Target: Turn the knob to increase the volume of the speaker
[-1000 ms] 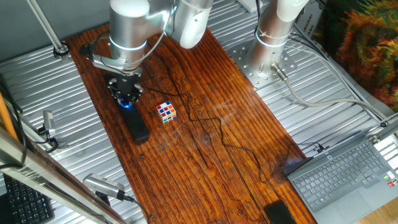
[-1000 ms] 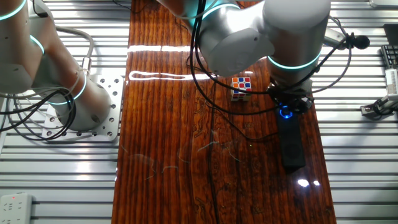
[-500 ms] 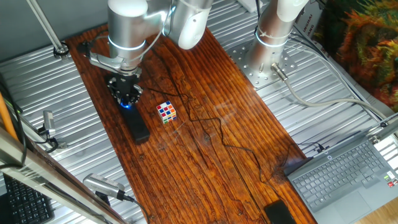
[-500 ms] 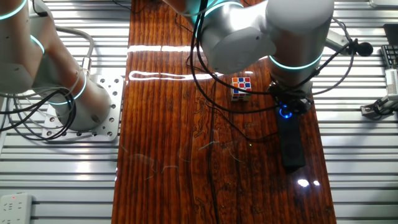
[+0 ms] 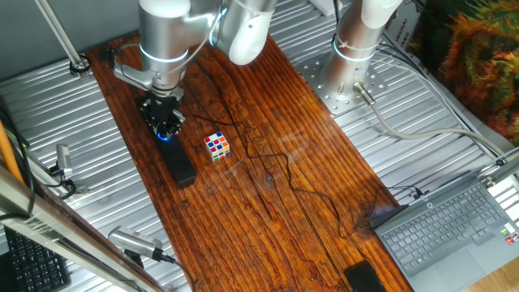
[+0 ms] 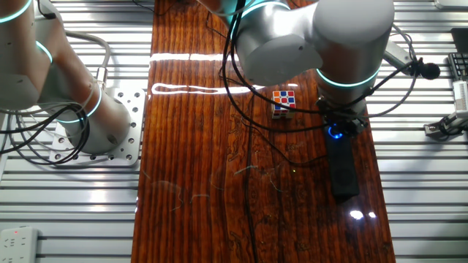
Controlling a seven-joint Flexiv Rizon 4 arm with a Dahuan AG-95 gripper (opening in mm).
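One gripper (image 5: 165, 123) only, pointing straight down, fingertips closed around the knob (image 6: 336, 132) at the near-arm end of the speaker (image 5: 178, 162). Blue glow visible just under the fingers in both views; dial itself mostly hidden by them. Speaker lying flat on the wooden tabletop (image 5: 276, 170), close to one long edge, running lengthwise along the grain, far end free of the gripper (image 6: 338, 123). Just beside the speaker (image 6: 342, 172), but apart from it, a multicoloured puzzle cube (image 5: 216, 146), seen too in the other fixed view (image 6: 284, 102). Thin black cables (image 5: 280, 174) trailing across the wood past the cube. Well apart, at the far end of the table, a small black rectangular device (image 5: 363, 277) and an open laptop (image 5: 454, 231) on the metal frame.
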